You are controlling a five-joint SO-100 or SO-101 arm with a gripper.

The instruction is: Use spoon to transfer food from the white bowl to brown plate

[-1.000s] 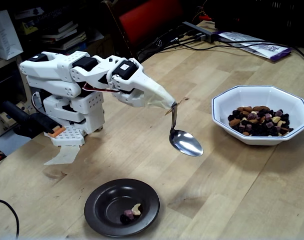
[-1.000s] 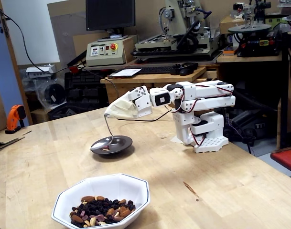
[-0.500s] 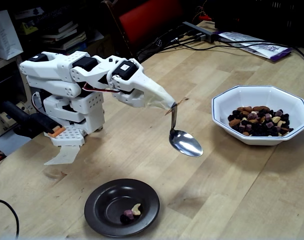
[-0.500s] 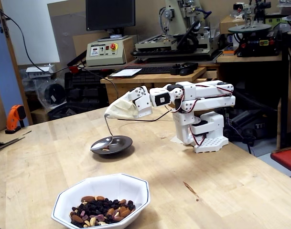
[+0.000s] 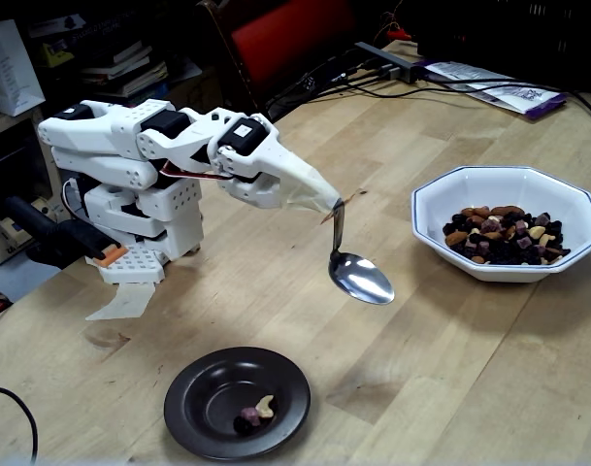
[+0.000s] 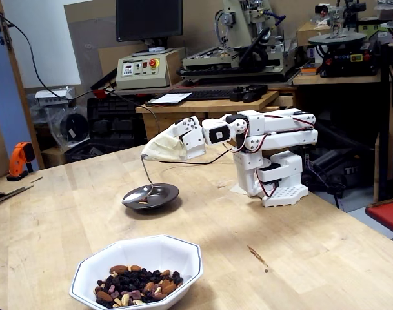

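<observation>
The gripper [image 5: 329,202], wrapped in whitish tape, is shut on the top of the spoon [image 5: 362,278]. The spoon hangs bowl-down above the table and looks empty. It hangs between the brown plate [image 5: 193,388] at the front and the white bowl [image 5: 499,273] at the right. In a fixed view the gripper [image 6: 146,153] holds the spoon [image 6: 137,194] in front of the plate's [image 6: 165,192] left edge. A few pieces of food [image 5: 255,413] lie in the plate. The white bowl [image 6: 138,249] holds a heap of food [image 6: 137,284], which also shows in a fixed view [image 5: 507,236].
The arm's white base [image 5: 140,218] stands at the table's left in a fixed view. A red chair [image 5: 290,39], cables and papers [image 5: 489,83] are at the far edge. In a fixed view, benches with machines [image 6: 248,51] stand behind the table, and an orange tool [image 6: 19,158] is at the left.
</observation>
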